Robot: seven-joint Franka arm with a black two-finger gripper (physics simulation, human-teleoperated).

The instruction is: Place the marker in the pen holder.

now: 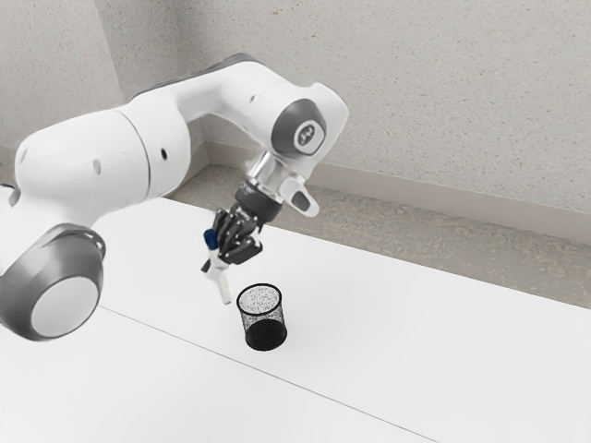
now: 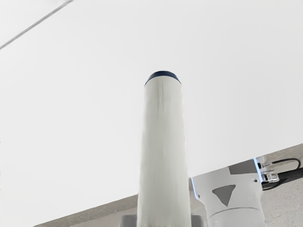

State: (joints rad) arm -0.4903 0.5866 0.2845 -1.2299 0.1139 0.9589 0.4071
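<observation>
The black two-finger gripper (image 1: 218, 266) is narrowed on the slim white marker with a blue cap (image 1: 218, 267), a pad against either side of the barrel. The marker runs through the grip on a steep slant: its capped end rises just above the fingers, and its bare lower end sticks out below them, leaning toward the exterior view's right.

Beyond that end, below the fingers and toward the exterior view's right, stands the round black wire-mesh pen holder (image 1: 264, 341), upright and open-topped. The marker's lower end looks near its rim but outside it; how much height lies between them I cannot tell. The coming move likely turns on this: carry the marker across, bring it more upright, then lower it. With the slant left in, the end could catch the rim.

The barrel is smooth, round and off-white, its lower end ringed dark blue, over the white table (image 1: 388, 360).
</observation>
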